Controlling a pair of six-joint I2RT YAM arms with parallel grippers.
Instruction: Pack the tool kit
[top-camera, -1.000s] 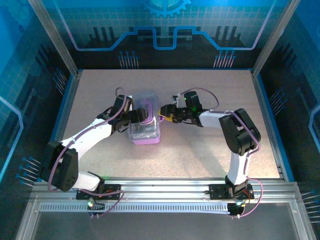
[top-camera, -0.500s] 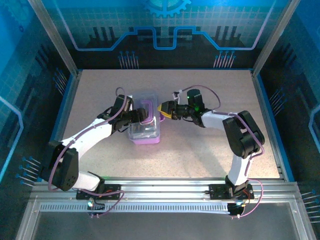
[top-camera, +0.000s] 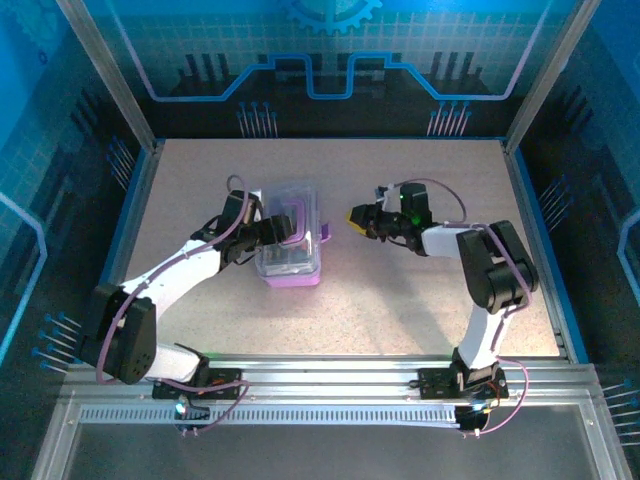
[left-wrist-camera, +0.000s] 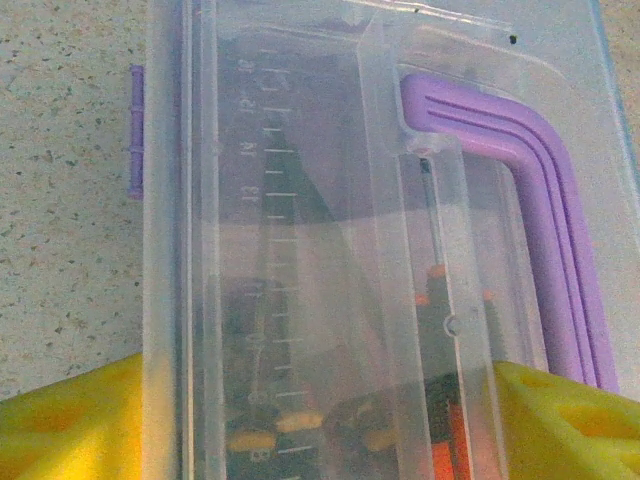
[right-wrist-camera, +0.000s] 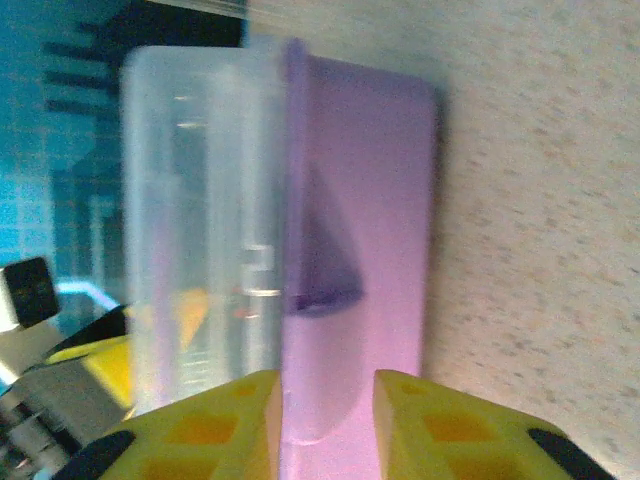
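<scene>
Since a second ago the right gripper (top-camera: 357, 218) has pulled back from the right edge of the case (top-camera: 290, 255) and now hangs well apart from it, with bare table (top-camera: 400, 300) between them. Its fingers have drawn closer together. In the right wrist view they stand a narrow gap apart with nothing held. A small purple tab (top-camera: 325, 237), covered before, now sticks out from the case's right side. The case itself and the left arm have not moved. The left arm reaches forward and to the right from its base, elbow low, and its wrist lies along the case's left side. The left gripper (top-camera: 266, 232) is clamped on the case: in the left wrist view one yellow finger (left-wrist-camera: 70, 420) presses the clear lid's outer wall and the other sits against the lid beside the purple handle (left-wrist-camera: 560, 250). Orange and black screwdriver handles (left-wrist-camera: 440, 310) show dimly through the lid. The right arm rises from its base, folds at the elbow and points left, its wrist level with the case's far half. The case lies left of the table's middle, lid on top, well clear of every wall, with open table on its near, far and right sides.
</scene>
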